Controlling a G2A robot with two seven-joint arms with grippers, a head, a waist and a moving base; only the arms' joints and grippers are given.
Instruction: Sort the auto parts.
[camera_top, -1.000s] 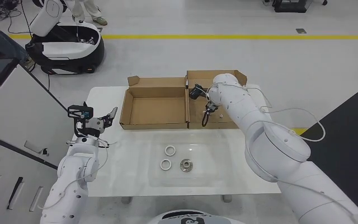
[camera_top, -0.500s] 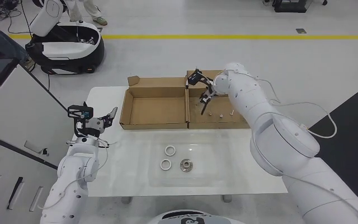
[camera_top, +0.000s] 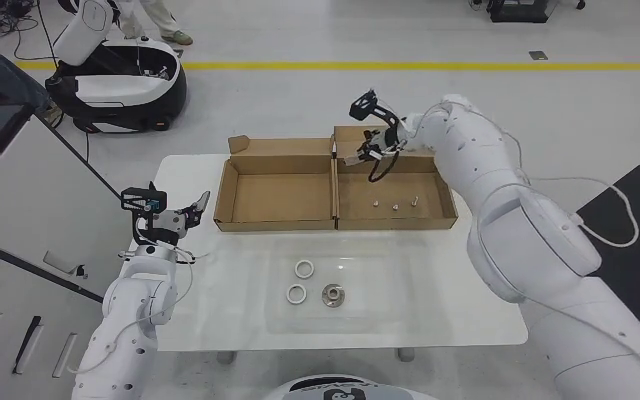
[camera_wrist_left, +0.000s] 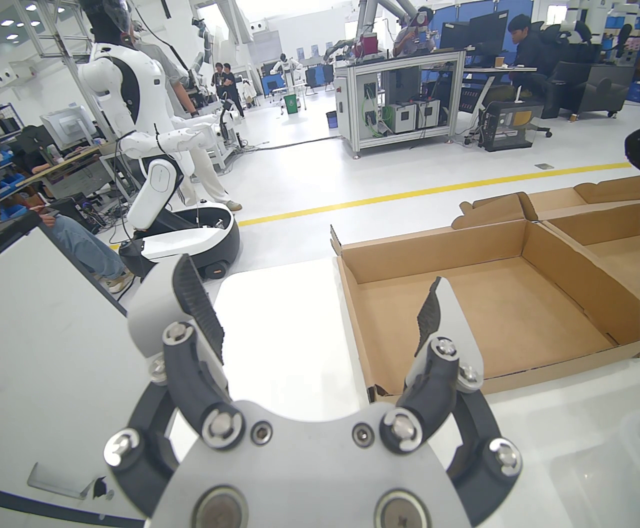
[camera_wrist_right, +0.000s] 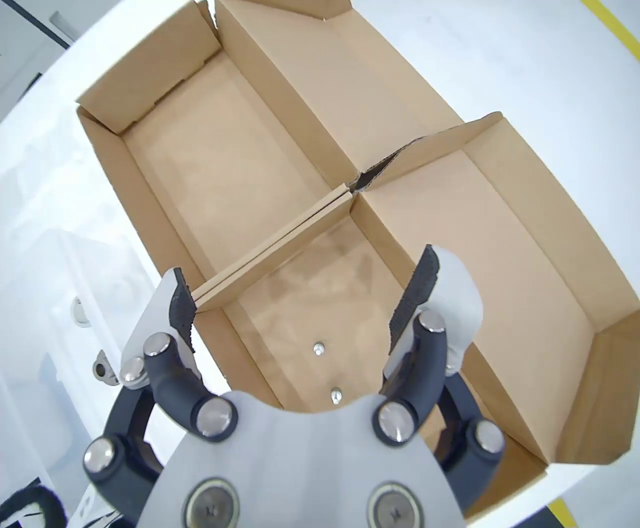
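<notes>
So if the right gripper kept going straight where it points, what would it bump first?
Probably the bare floor of the right box, close to the wall beside the left box. The right gripper points down into it, fingers open, nothing between, though depth is hard to judge.

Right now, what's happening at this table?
Parts sorting. The right arm hangs above the right cardboard box, jaws open and holding nothing; three small bolts lie in that box. Two white rings and a metal flange sit on the table in front of the boxes, not yet sorted. The left arm is at the table's left edge, near the left box, jaws open, holding nothing.
</notes>
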